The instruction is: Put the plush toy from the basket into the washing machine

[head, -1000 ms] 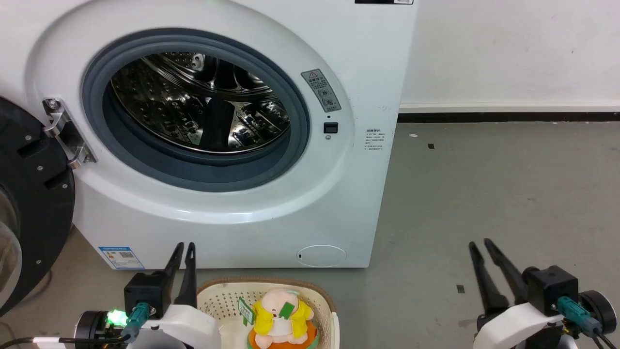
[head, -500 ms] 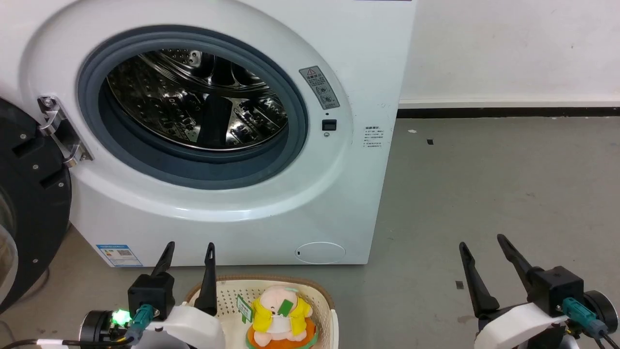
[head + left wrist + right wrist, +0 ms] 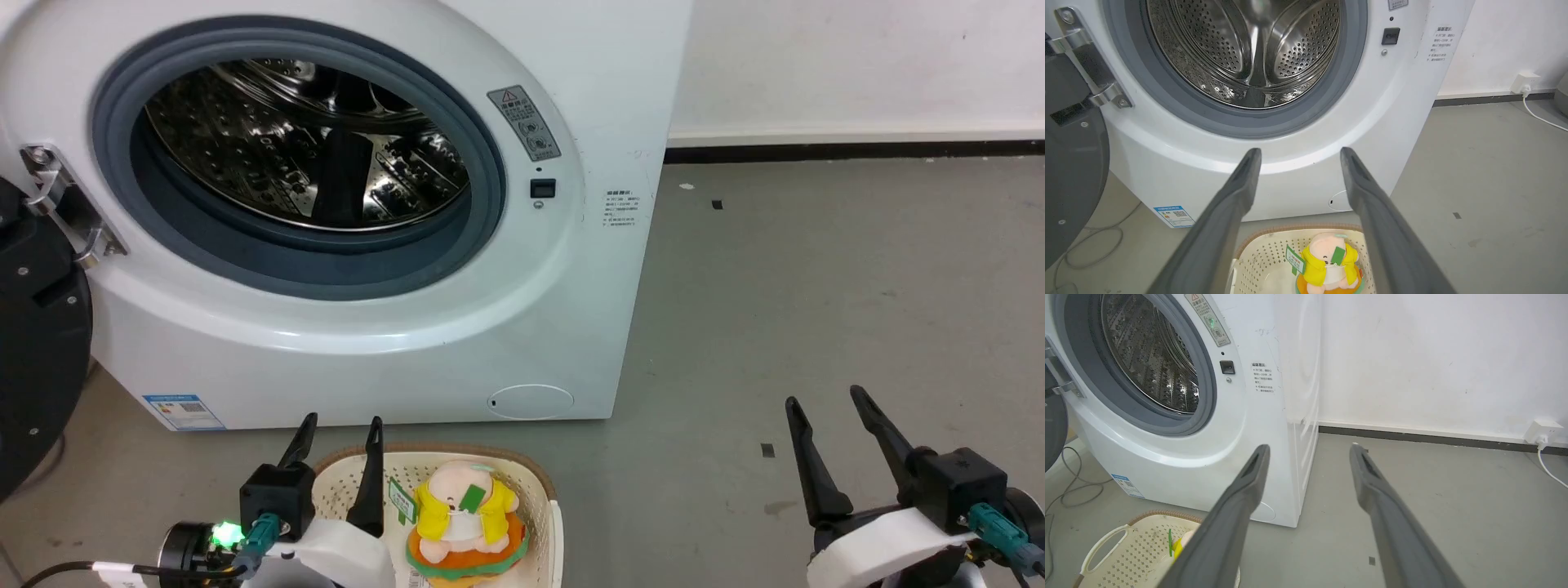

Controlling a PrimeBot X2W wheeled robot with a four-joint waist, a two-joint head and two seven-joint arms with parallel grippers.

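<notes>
Plush toy (image 3: 461, 510) is sitting in the basket (image 3: 522, 482) at bottom centre, below the washing machine (image 3: 588, 310). Left pincer (image 3: 343, 419) is hovering beside it, spread open, gripping nothing; right pincer (image 3: 823, 396) same, lower right. I'm betting a finger is going to snag the basket rim and tip it.

The plush toy (image 3: 463, 514) sits in the basket (image 3: 535, 490), just right of the fingers (image 3: 371, 474) of the left gripper (image 3: 341, 422). Beyond their tips stands the washing machine (image 3: 326, 343), its door (image 3: 37, 367) out to their left. The right gripper (image 3: 823, 394) is well to the right, over the floor (image 3: 816, 286).
</notes>
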